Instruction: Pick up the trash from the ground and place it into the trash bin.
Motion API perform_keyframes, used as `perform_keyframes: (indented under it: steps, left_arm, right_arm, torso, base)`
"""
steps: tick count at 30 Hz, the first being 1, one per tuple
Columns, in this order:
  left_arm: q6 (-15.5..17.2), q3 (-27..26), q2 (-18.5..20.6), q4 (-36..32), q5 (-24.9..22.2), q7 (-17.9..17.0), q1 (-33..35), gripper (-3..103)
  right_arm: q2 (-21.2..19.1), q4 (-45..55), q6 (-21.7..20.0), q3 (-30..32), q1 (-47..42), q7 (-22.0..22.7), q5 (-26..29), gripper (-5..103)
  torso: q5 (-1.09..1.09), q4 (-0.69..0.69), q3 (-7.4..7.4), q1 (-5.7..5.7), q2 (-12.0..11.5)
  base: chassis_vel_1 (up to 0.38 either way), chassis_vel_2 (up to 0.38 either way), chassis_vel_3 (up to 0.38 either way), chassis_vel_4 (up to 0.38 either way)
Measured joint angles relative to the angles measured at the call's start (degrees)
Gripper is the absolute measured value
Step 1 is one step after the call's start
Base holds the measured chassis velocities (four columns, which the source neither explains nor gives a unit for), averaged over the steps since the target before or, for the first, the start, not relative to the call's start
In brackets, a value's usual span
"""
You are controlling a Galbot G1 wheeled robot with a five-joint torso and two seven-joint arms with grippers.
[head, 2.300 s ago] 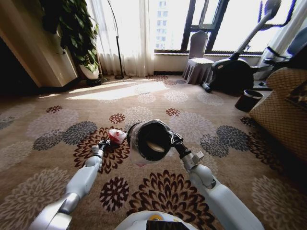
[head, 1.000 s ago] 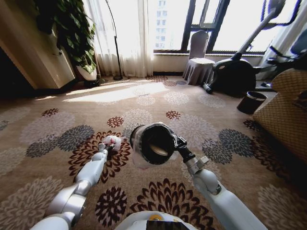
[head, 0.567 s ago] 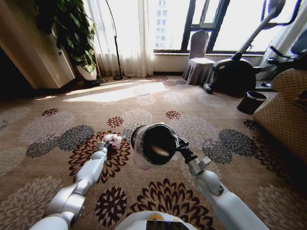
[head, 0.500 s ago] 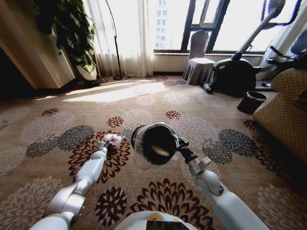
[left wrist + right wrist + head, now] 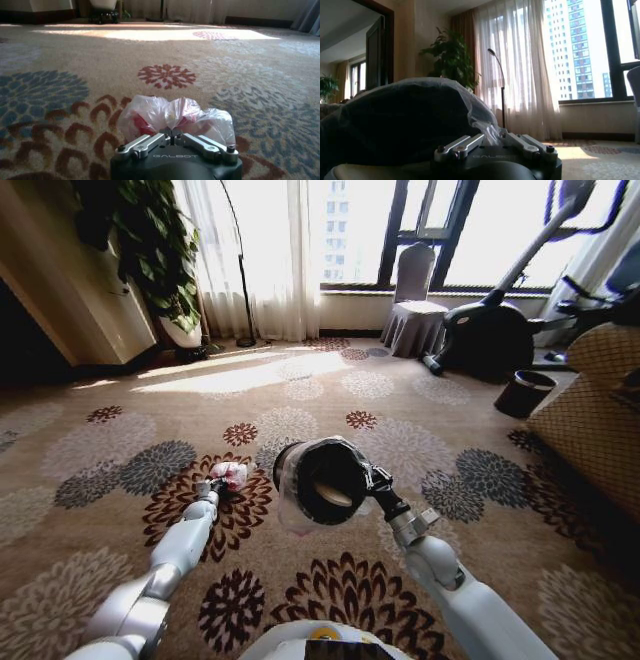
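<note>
Left of centre in the head view, the left gripper (image 5: 216,483) is closed on a crumpled pink-and-white wrapper (image 5: 229,473), low over the flowered carpet (image 5: 90,510). In the left wrist view the wrapper (image 5: 175,118) bulges beyond the fingers, and "GALBOT" is printed on the gripper body. At the frame's centre, the right gripper (image 5: 368,477) clamps the rim of the lined trash bin (image 5: 320,480), tipped with its mouth toward the camera.
</note>
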Motion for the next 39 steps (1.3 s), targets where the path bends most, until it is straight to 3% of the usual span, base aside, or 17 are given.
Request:
perform_keyframes:
  steps: [4, 7, 8, 11, 12, 15, 17, 18, 19, 20, 21, 23, 24, 26, 32, 34, 39]
  left_arm:
    - [-1.4, -0.9, 0.3, -2.8, -1.8, 0.8, 1.4, 0]
    - [-3.8, -3.7, 1.6, -11.7, -3.8, 1.1, 6.8, 0]
    - [-3.8, -3.7, 1.6, -11.7, -3.8, 1.1, 6.8, 0]
    - [-4.8, -7.5, 3.3, -24.8, -7.2, 1.0, 14.9, 0]
    - [-4.8, -7.5, 3.3, -24.8, -7.2, 1.0, 14.9, 0]
    - [-6.8, -10.0, 4.4, -42.0, -12.5, 2.1, 23.0, 0]
    - [-7.0, -9.8, 4.4, -45.4, -13.4, 2.6, 23.9, 0]
    - [-7.6, -10.6, 4.3, -54.0, -16.0, 3.6, 27.3, 0]
    - [-7.6, -10.6, 4.3, -54.0, -16.0, 3.6, 27.3, 0]
    - [-7.7, -11.7, 4.1, -59.9, -17.8, 4.1, 30.7, 0]
    - [-7.7, -12.6, 3.9, -64.8, -18.8, 4.4, 33.4, 0]
    - [-7.8, -14.0, 3.4, -70.4, -19.2, 4.4, 36.3, 0]
    - [-7.8, -14.0, 3.4, -70.4, -19.2, 4.4, 36.3, 0]
    - [-7.9, -14.4, 2.3, -76.7, -19.1, 4.5, 38.7, 0]
    - [-7.4, -13.4, 0.9, -84.7, -18.9, 5.1, 39.6, 0]
    - [-7.1, -12.9, 1.6, -88.0, -18.6, 6.0, 39.3, 0]
    - [-6.0, -11.6, 3.7, -90.8, -18.8, 7.2, 38.4, 0]
  right_arm:
    - [-0.3, 0.0, 0.1, 0.5, -0.2, 0.0, 0.0, 0]
    - [-1.1, -0.7, 0.8, -0.4, 1.1, 0.0, 1.2, 0]
    - [-1.1, -0.7, 0.8, -0.4, 1.1, 0.0, 1.2, 0]
    - [-1.9, -4.4, 1.2, -2.6, 5.8, 0.0, 2.6, 0]
    - [-1.9, -4.4, 1.2, -2.6, 5.8, 0.0, 2.6, 0]
    - [-1.1, -10.5, 2.0, -3.9, 11.0, 0.0, 5.4, 0]
    - [-0.8, -11.3, 2.3, -3.5, 11.3, 0.0, 5.6, 0]
    - [-0.2, -14.1, 2.6, -4.0, 13.5, 0.1, 5.9, 0]
    - [-0.2, -14.1, 2.6, -4.0, 13.5, 0.1, 5.9, 0]
    - [0.5, -16.4, 2.6, -6.0, 16.6, 0.1, 6.1, 0]
    - [1.0, -18.0, 2.6, -7.7, 19.0, 0.1, 6.3, 0]
    - [2.1, -21.0, 2.7, -11.0, 23.8, 0.1, 6.9, 0]
    - [2.1, -21.0, 2.7, -11.0, 23.8, 0.1, 6.9, 0]
    - [3.8, -25.7, 3.2, -16.2, 30.5, 0.0, 7.8, 0]
    - [6.6, -33.0, 3.6, -22.9, 38.3, 0.0, 8.0, 0]
    - [8.0, -35.5, 3.7, -25.4, 41.5, 0.0, 7.8, 0]
    - [10.4, -38.2, 3.9, -27.3, 44.8, 0.0, 7.0, 0]
  torso:
    - [-0.01, -0.02, 0.0, 0.0, 0.0]
    - [0.02, -0.05, -0.01, 0.0, 0.0]
    - [0.02, -0.05, -0.01, 0.0, 0.0]
    - [-0.02, 0.02, 0.0, 0.0, 0.0]
    - [-0.02, 0.02, 0.0, 0.0, 0.0]
    - [0.02, 0.07, 0.0, 0.0, 0.0]
    - [0.02, 0.07, 0.0, 0.0, 0.0]
    - [-0.01, -0.17, -0.01, 0.0, 0.0]
    - [-0.01, -0.17, -0.01, 0.0, 0.0]
    - [0.02, -0.08, -0.01, 0.0, 0.0]
    - [0.03, -0.09, 0.0, 0.0, 0.0]
    - [0.02, 0.01, 0.0, 0.0, 0.0]
    - [0.02, 0.01, 0.0, 0.0, 0.0]
    - [-0.02, 0.07, -0.01, 0.0, 0.0]
    - [-0.01, -0.01, 0.0, 0.0, 0.0]
    - [-0.01, -0.06, 0.0, 0.0, 0.0]
    - [0.0, 0.03, 0.0, 0.0, 0.0]
  base:
    - [0.0, 0.0, 0.0, 0.0]
    - [0.0, 0.0, 0.0, 0.0]
    - [0.0, 0.0, 0.0, 0.0]
    - [0.0, 0.0, 0.0, 0.0]
    - [0.0, 0.0, 0.0, 0.0]
    - [0.0, 0.0, 0.0, 0.0]
    - [0.0, 0.0, 0.0, 0.0]
    - [0.008, 0.003, -0.054, -0.015]
    - [0.008, 0.003, -0.054, -0.015]
    - [-0.068, -0.072, -0.054, -0.049]
    - [-0.068, -0.042, -0.031, -0.049]
    - [0.0, 0.0, 0.0, 0.0]
    - [0.0, 0.0, 0.0, 0.0]
    - [0.0, 0.0, 0.0, 0.0]
    - [0.0, 0.0, 0.0, 0.0]
    - [0.0, 0.0, 0.0, 0.0]
    - [0.0, 0.0, 0.0, 0.0]
